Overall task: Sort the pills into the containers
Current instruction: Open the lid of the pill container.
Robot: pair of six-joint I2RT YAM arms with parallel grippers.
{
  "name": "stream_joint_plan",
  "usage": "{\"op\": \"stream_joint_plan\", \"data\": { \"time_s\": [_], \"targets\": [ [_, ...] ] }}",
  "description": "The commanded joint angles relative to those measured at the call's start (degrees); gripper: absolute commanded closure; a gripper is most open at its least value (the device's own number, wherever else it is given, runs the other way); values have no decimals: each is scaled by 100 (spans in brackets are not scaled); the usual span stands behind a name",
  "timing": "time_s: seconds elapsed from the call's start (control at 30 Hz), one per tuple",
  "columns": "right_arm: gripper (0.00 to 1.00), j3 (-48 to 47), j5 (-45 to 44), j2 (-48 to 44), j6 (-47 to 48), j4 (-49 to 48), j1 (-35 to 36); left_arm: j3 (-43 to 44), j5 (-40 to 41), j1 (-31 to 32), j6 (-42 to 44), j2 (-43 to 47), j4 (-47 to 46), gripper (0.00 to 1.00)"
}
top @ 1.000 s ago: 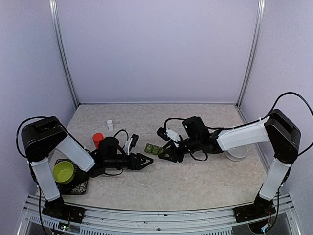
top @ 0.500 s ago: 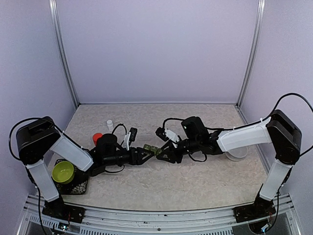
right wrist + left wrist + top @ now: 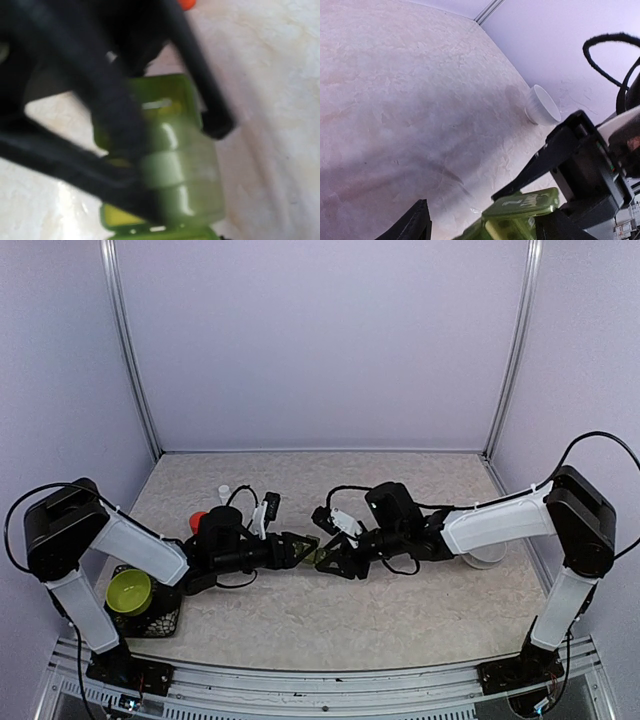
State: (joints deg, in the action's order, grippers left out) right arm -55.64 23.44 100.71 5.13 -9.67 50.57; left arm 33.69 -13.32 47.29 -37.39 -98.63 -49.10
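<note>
Left claw (image 3: 299,551) has slid in, spread beside translucent green containers (image 3: 522,207) (lid raised), right claw (image 3: 328,561) grasping them.

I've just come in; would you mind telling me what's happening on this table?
Both arms meet at the green pill box, which has one lid flipped up. The left end effector is open, with its fingers on either side of the box. The right end effector is at the box's other end and grips it.
</note>
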Motion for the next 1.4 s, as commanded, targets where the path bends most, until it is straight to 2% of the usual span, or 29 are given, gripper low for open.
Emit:
{"op": "stream_joint_plan", "data": {
  "time_s": [0.0,0.57,1.07,1.37],
  "targets": [
    [61,-40,-96,-134,236,53,156,481,348,35,214,311,874,30],
    [61,136,-528,-543,831,157,413,874,303,12,310,323,1909,31],
    [61,173,-753,-557,1234,389,559,958,-524,-275,153,318,1920,30],
    [62,221,-715,-706,1389,469,638,1096,-900,-458,344,273,2290,30]
  ]
}}
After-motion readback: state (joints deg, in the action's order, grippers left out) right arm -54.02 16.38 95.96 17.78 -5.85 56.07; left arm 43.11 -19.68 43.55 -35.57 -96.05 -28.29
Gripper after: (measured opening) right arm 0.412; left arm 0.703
